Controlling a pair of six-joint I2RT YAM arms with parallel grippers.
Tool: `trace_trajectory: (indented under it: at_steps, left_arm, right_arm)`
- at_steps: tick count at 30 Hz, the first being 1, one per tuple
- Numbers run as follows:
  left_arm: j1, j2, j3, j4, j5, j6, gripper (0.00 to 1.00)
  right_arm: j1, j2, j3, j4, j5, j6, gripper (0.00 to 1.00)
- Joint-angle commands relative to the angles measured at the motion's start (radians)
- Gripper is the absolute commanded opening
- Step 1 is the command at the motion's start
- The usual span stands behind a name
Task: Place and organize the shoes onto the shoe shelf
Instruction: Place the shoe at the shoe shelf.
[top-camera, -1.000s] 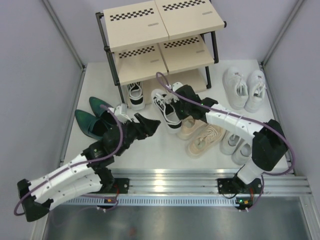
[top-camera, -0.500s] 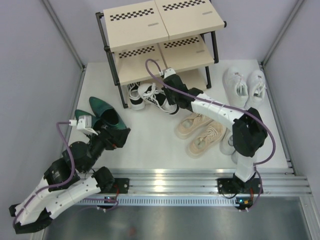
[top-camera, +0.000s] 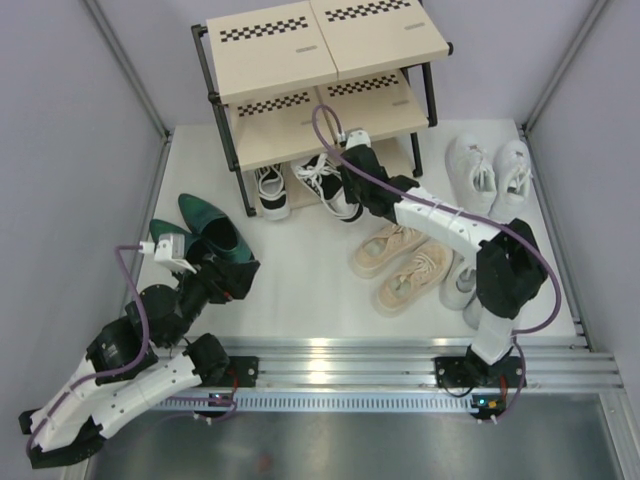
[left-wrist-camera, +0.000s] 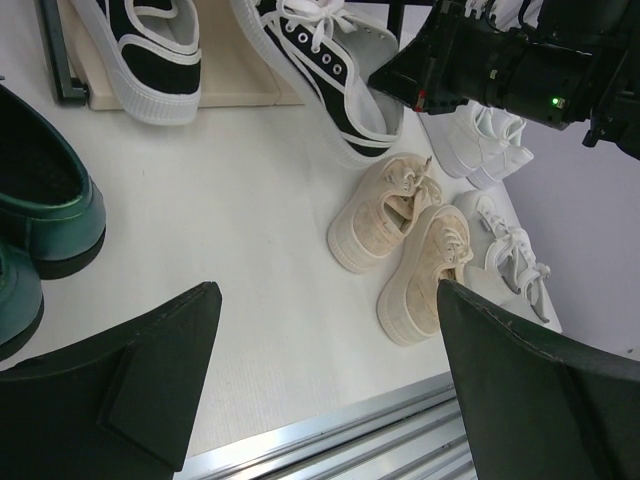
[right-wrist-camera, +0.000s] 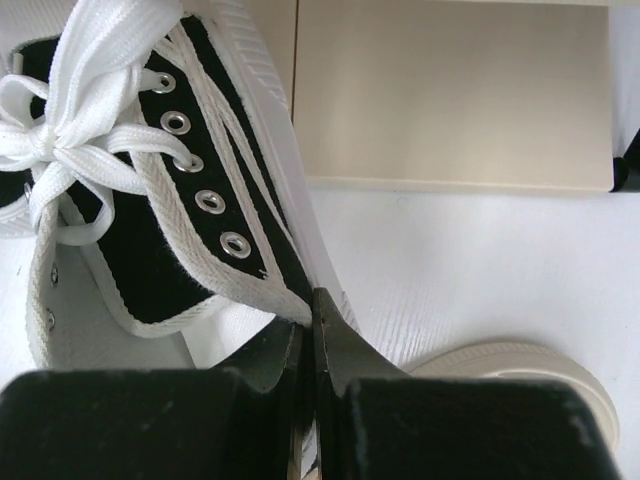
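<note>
The shoe shelf (top-camera: 300, 50) stands at the back. One black-and-white sneaker (top-camera: 270, 190) sits on its bottom board (right-wrist-camera: 450, 90). My right gripper (right-wrist-camera: 312, 300) is shut on the side wall of the other black-and-white sneaker (right-wrist-camera: 150, 200), which it holds tilted with its toe at the bottom tier (top-camera: 325, 185). My left gripper (left-wrist-camera: 328, 290) is open and holds nothing. It hangs low at the near left, just in front of the green heeled shoes (top-camera: 205, 235). The beige sneakers (top-camera: 400, 262) lie in the middle of the floor.
One pair of white sneakers (top-camera: 490, 175) stands right of the shelf, and another white pair (top-camera: 465, 285) lies partly under my right arm. Grey walls close in both sides. A metal rail (top-camera: 400, 360) runs along the near edge.
My right arm has carried the black-and-white sneaker back to the shelf's bottom tier, beside its mate. My left arm has pulled back to the near left and its jaws have widened.
</note>
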Motion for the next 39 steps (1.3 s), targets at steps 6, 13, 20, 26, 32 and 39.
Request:
trace_trajectory:
  at_steps: [6, 13, 20, 26, 32, 39]
  left_arm:
    - [-0.001, -0.017, 0.009, 0.003, 0.006, -0.004, 0.95]
    - [-0.001, -0.017, -0.002, 0.004, 0.009, -0.014, 0.95]
    - [-0.001, -0.017, -0.017, 0.004, 0.01, -0.03, 0.95]
    - [-0.001, -0.017, -0.022, 0.006, 0.012, -0.037, 0.95]
    - [-0.001, -0.012, -0.028, 0.006, 0.012, -0.044, 0.95]
    - [-0.001, -0.013, -0.016, 0.006, 0.035, -0.047, 0.95]
  right_arm:
    - [-0.012, 0.01, 0.053, 0.165, 0.021, 0.124, 0.0]
    - [-0.011, 0.081, 0.107, 0.195, 0.047, 0.184, 0.0]
    - [-0.011, 0.159, 0.185, 0.192, 0.039, 0.225, 0.0]
    - [-0.011, 0.225, 0.259, 0.169, 0.022, 0.236, 0.06]
    - [-0.011, 0.296, 0.331, 0.143, -0.007, 0.253, 0.29]
    - [-0.012, 0.248, 0.29, 0.154, -0.048, 0.215, 0.44]
